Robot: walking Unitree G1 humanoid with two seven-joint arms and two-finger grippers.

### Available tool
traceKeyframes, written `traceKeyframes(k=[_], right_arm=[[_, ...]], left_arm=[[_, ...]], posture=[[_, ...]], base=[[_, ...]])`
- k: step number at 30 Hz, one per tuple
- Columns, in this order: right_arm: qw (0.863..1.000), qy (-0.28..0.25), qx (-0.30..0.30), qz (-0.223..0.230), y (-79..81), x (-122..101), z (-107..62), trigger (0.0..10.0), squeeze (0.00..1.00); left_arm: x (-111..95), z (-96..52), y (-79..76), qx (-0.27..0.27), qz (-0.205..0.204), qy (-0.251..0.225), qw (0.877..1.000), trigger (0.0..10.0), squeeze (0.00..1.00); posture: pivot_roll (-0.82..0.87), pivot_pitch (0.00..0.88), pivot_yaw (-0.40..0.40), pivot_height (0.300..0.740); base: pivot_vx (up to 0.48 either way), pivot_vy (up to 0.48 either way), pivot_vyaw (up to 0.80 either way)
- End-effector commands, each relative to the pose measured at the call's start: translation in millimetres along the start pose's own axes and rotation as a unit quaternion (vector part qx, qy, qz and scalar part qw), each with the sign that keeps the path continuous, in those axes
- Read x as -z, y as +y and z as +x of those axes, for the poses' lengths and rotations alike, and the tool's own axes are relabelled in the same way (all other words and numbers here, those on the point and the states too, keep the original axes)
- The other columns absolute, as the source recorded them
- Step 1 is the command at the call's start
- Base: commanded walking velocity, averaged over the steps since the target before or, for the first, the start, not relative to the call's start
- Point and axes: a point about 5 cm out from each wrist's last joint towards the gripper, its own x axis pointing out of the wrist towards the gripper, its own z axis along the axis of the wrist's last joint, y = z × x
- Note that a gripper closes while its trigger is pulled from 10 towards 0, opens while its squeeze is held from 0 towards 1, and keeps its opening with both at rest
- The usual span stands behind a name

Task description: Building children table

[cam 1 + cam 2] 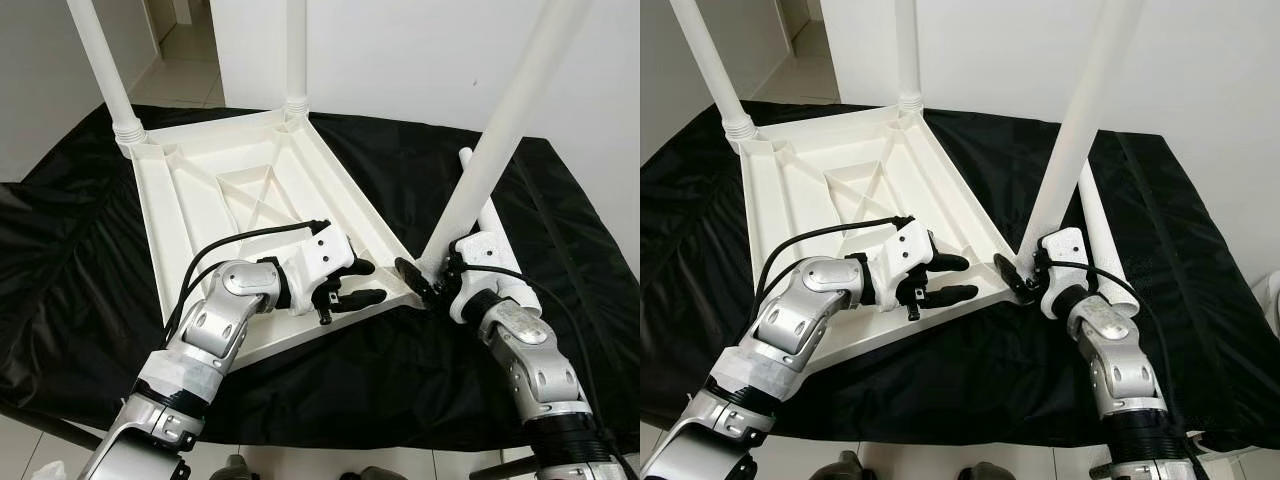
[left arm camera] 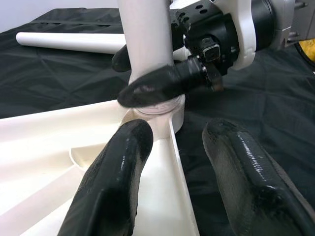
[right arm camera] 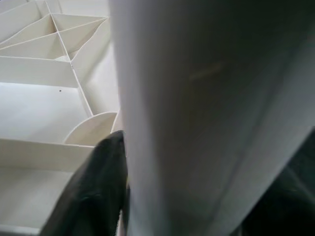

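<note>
White tabletop [image 1: 250, 190] lies upside down on black cloth [image 1: 60, 280]. Third leg [image 1: 505, 120] stands at its near right corner, long axis leaning up and right. Right gripper [image 1: 425, 280] clamped around the leg's base. Left gripper [image 1: 362, 283] spread open, empty, hovering just above the tabletop's near rim. Spare leg [image 1: 1102, 235] lies flat beside.

I count one upturned white tabletop [image 1: 250, 190], three legs [image 1: 100, 60] standing in its corners, one loose leg [image 1: 1102, 240] lying at three o'clock, one black cloth [image 1: 60, 270].
</note>
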Motion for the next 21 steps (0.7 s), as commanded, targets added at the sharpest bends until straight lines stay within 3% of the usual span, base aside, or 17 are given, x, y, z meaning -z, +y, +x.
traceKeyframes(k=[1, 5, 6, 10, 11, 14, 17, 19, 21], right_arm=[[1.000, 0.009, -0.013, 0.006, 3.0, 5.1, 1.8, 0.0, 0.00], [1.000, 0.010, -0.019, 0.013, 8.2, 8.6, 0.1, 0.0, 0.00], [1.000, 0.010, -0.019, 0.013, 8.7, 8.9, 0.1, 3.1, 0.00], [1.000, 0.011, -0.003, 0.015, 9.8, 11.0, 1.1, 3.1, 0.00], [1.000, 0.010, -0.001, 0.026, 15.6, 11.0, 2.0, 10.0, 0.00], [0.999, 0.004, 0.016, 0.047, 30.0, 8.7, 4.9, 10.0, 0.00], [0.998, 0.002, 0.030, 0.051, 33.3, 7.9, 6.1, 10.0, 0.00], [0.995, 0.002, 0.079, 0.061, 37.7, 6.0, 9.0, 10.0, 0.00], [0.995, 0.002, 0.079, 0.061, 37.7, 6.0, 9.0, 10.0, 0.00]], left_arm=[[-1.3, 1.4, 0.7, -0.020, 0.004, 0.004, 1.000, 10.0, 0.00], [0.1, 2.0, 0.1, -0.019, 0.002, 0.005, 1.000, 10.0, 0.00], [0.4, 2.1, -0.1, -0.018, 0.001, 0.005, 1.000, 10.0, 0.00], [2.8, 2.5, -3.0, -0.013, 0.000, 0.007, 1.000, 10.0, 0.00], [3.8, 2.5, -3.9, -0.011, -0.001, 0.008, 1.000, 10.0, 0.00], [5.6, 2.3, -4.1, -0.010, -0.002, 0.011, 1.000, 10.0, 0.00], [6.2, 2.0, -3.7, -0.010, -0.003, 0.013, 1.000, 10.0, 0.00], [10.2, 0.5, -1.6, -0.014, -0.006, 0.020, 1.000, 10.0, 0.00], [10.2, 0.5, -1.6, -0.014, -0.006, 0.020, 1.000, 10.0, 0.00]], posture=[[0.00, 0.000, -0.022, 0.740], [-0.01, 0.000, -0.025, 0.740], [-0.01, 0.000, -0.025, 0.740], [-0.01, 0.000, -0.025, 0.740], [-0.01, 0.000, -0.026, 0.740], [-0.01, 0.000, -0.028, 0.740], [-0.01, 0.000, -0.029, 0.740], [-0.02, 0.000, -0.027, 0.740], [-0.02, 0.000, -0.027, 0.740]], base=[[0.000, 0.000, 0.00], [0.000, 0.000, 0.00], [0.000, 0.000, 0.00], [0.000, 0.000, 0.00], [0.000, 0.000, 0.00], [0.000, 0.000, 0.00], [0.000, 0.000, 0.00], [0.000, 0.000, 0.00], [0.000, 0.000, 0.00]])
